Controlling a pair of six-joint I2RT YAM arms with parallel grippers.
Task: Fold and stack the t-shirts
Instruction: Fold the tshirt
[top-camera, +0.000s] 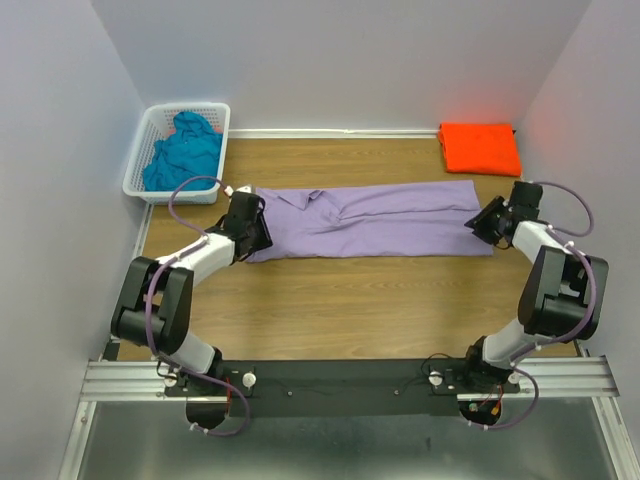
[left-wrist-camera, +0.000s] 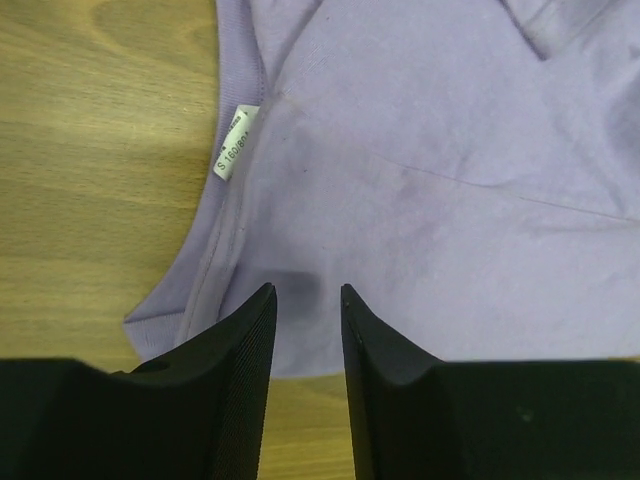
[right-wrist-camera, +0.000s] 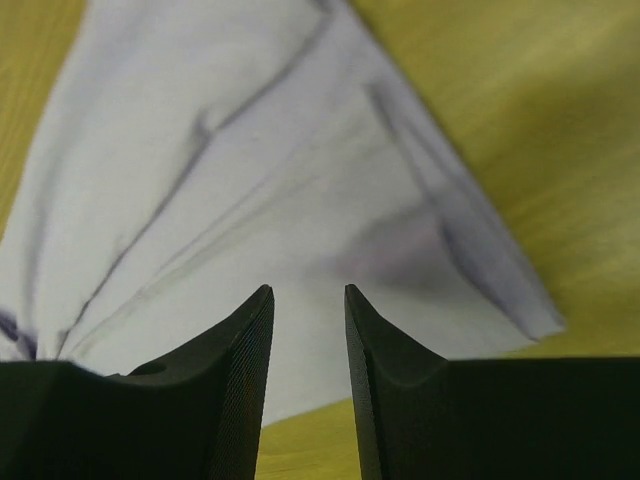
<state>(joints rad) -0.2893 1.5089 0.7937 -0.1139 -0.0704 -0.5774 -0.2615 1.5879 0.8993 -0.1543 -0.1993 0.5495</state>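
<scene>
**Top external.** The lavender t-shirt (top-camera: 380, 220) lies as a long strip across the table (top-camera: 350, 300) and spans the whole stretch between my two grippers. The left gripper (top-camera: 258, 232) sits on its left end and the right gripper (top-camera: 480, 222) on its right end. The orange t-shirt (top-camera: 480, 148) lies folded beyond the right gripper, apart from the lavender one. The teal t-shirt (top-camera: 185, 150) is bunched in the white basket (top-camera: 140, 160), beyond the left gripper and to its outer side.

**Left wrist.** The left gripper (left-wrist-camera: 308, 292) has its jaws narrowly apart. I see nothing pinched in the gap. Its tips are over the collar end of the lavender t-shirt (left-wrist-camera: 430, 150), and the cloth spreads ahead and to the right. A white size label (left-wrist-camera: 236, 142) lies ahead, slightly left. There is bare table (left-wrist-camera: 90, 150) to the left.

**Right wrist.** The right gripper (right-wrist-camera: 308, 292) also has its jaws narrowly apart, with cloth showing through the gap. The lavender t-shirt (right-wrist-camera: 230, 180) runs ahead and to the left, and one corner of it ends just to the right of the tips. There is table (right-wrist-camera: 520, 120) to the right.
</scene>
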